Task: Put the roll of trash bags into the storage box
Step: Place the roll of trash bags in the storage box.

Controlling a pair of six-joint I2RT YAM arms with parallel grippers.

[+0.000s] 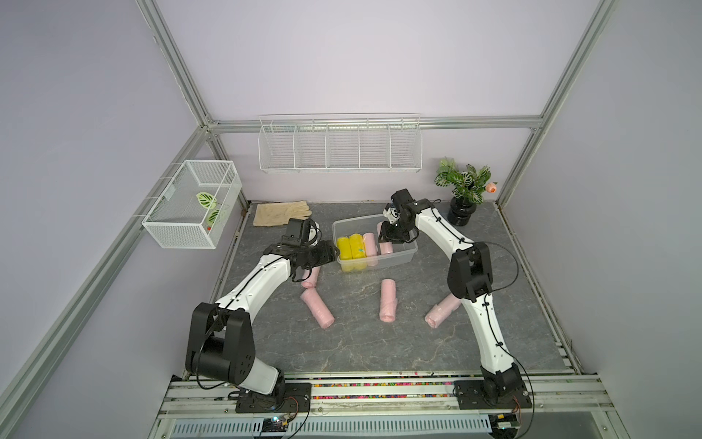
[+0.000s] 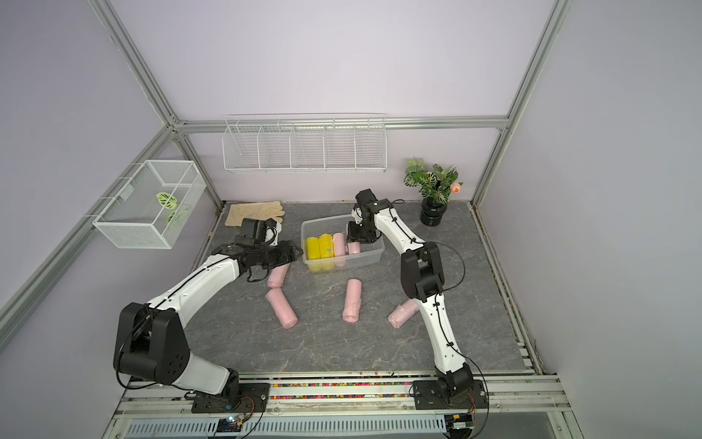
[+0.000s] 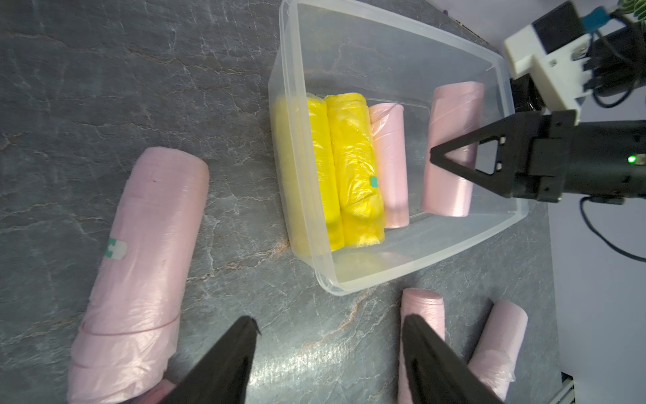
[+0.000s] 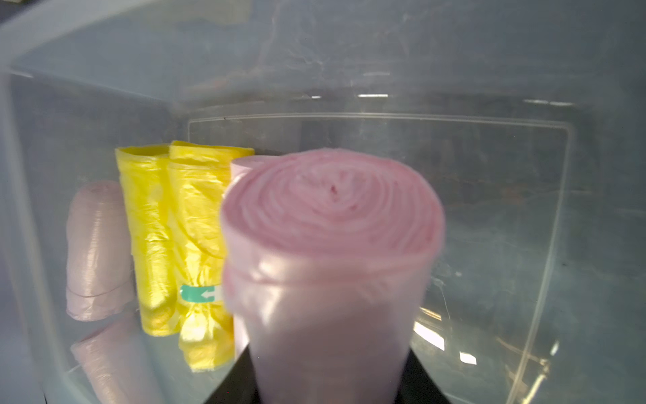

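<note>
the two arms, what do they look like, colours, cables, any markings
The left arm and right arm have white rounded links, black joint housings and thin black cables clipped along them. The left pincer and right pincer are black with tapered, pointed fingers; the right one's side is an open triangular frame, with a small green light behind it. No lettering shows.

- storage box (image 3: 367, 63) is showing clear translucent plastic, smooth and glossy
- pink roll (image 4: 332, 217) is looking like thin plastic film with a soft sheen
- yellow rolls (image 3: 353, 168) are showing crinkled, shiny film
- tabletop (image 1: 361, 342) is looking like veined grey stone, matt
- glove (image 1: 281, 213) is looking like beige cloth, matt
</note>
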